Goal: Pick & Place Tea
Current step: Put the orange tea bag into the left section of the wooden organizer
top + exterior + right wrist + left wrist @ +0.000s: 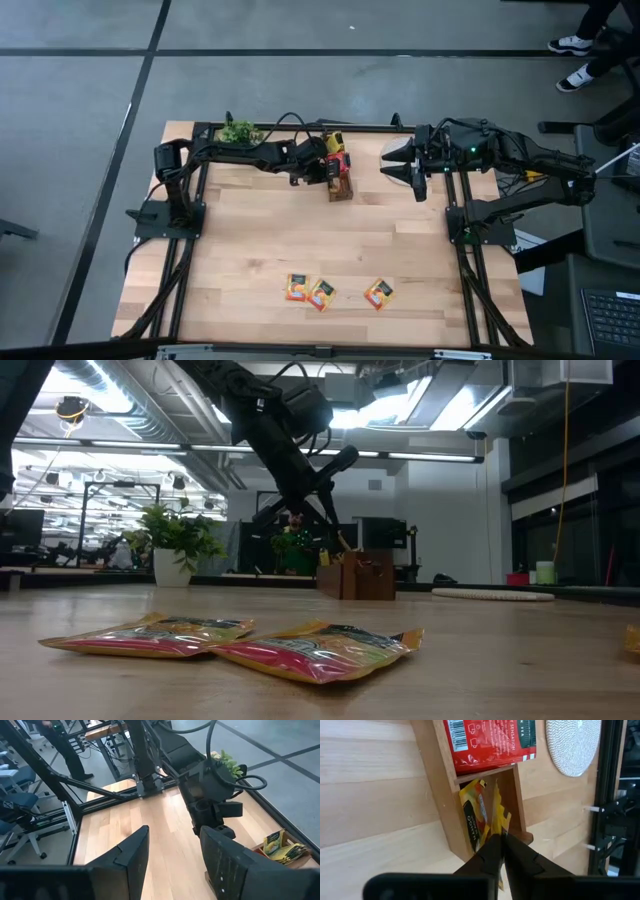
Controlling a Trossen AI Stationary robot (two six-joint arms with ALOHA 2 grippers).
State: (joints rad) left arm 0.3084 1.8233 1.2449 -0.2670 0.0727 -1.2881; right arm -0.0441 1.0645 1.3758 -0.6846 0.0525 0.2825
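The thin, flat yellow foil tea sachet (496,815), judged light, limp and slippery, was pinched at its edge by the left gripper (501,842) fingers over the wooden box (440,785); the right gripper (172,855) was spread, empty.

- A grey floor (300,70) crossed by dark lines is seen beyond the grippers, around the wooden table (300,250).
- Ceiling lights (150,448) and ducts are seen overhead in the low view.
- Office chairs (20,820) are seen far behind the arm.
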